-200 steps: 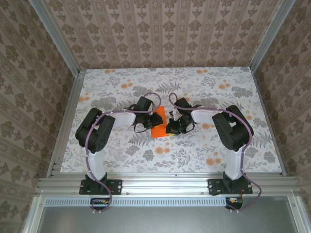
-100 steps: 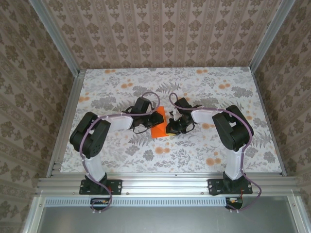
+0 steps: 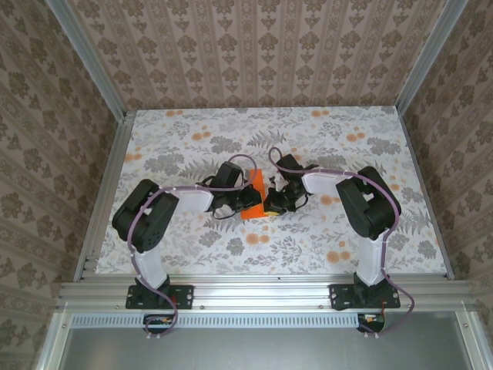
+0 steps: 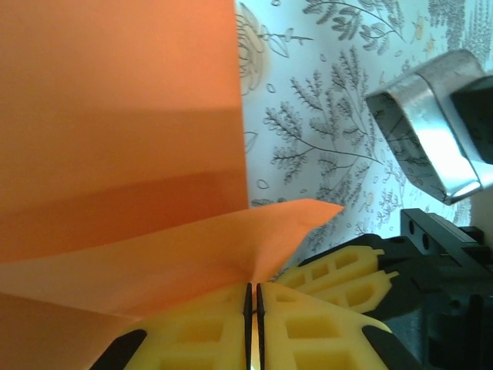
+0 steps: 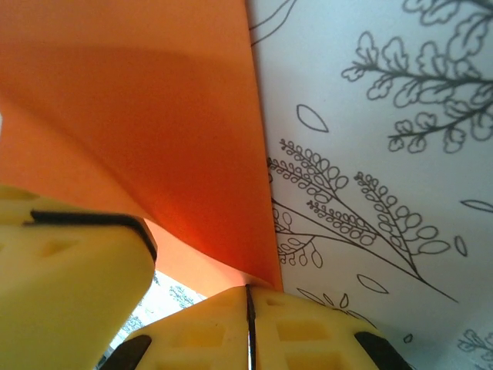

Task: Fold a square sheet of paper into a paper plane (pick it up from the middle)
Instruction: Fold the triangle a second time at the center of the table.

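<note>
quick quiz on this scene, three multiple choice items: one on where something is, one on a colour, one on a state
1. Where is the orange sheet of paper?
A. at the far left corner
B. between the left gripper and the right gripper
C. on the near metal rail

2. What colour are the grippers' fingers?
A. yellow
B. blue
C. white

3. How do the left gripper's jaws stand?
A. wide open above the paper
B. shut on the paper
C. shut on nothing, off to one side

Answers:
1. B: the top view shows the sheet with a gripper at each side.
2. A: both wrist views show yellow fingers.
3. B: the left wrist view shows only a thin slit between the fingers, with the paper pinched in it.
</note>
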Action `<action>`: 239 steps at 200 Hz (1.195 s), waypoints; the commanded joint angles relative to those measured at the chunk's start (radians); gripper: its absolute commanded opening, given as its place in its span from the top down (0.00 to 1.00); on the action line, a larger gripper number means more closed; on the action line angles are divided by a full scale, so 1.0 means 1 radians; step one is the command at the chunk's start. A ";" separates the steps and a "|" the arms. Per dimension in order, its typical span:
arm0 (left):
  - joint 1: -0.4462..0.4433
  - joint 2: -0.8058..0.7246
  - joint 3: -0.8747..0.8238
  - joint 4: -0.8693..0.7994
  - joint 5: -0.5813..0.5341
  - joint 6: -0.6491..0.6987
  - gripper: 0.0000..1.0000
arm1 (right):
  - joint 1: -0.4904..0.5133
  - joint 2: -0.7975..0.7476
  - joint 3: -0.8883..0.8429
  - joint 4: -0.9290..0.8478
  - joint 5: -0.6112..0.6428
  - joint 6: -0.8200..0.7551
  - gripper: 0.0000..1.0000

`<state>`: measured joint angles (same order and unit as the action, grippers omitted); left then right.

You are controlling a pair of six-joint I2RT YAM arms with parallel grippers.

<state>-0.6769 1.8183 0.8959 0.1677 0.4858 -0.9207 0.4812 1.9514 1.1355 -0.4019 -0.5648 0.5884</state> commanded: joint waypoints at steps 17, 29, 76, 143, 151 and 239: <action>-0.013 0.025 -0.008 0.012 0.019 -0.018 0.90 | -0.003 0.063 -0.023 -0.129 0.127 0.027 0.90; -0.013 0.028 -0.012 0.009 0.008 -0.023 0.90 | -0.003 0.063 -0.023 -0.130 0.129 0.030 0.90; -0.007 0.052 -0.007 -0.022 -0.043 -0.029 0.92 | -0.003 0.063 -0.029 -0.130 0.134 0.029 0.90; 0.017 0.070 0.009 -0.064 -0.087 -0.002 0.92 | -0.003 0.060 -0.036 -0.170 0.150 0.015 0.90; 0.020 0.069 0.011 -0.070 -0.095 0.007 0.92 | -0.003 0.059 -0.037 -0.173 0.151 0.013 0.89; 0.111 0.059 0.030 -0.128 -0.119 0.082 0.92 | -0.003 0.059 -0.060 -0.187 0.178 -0.004 0.90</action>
<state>-0.6147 1.8641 0.9154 0.1173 0.4553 -0.8932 0.4820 1.9530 1.1378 -0.4149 -0.5556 0.5980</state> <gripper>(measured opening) 0.083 0.106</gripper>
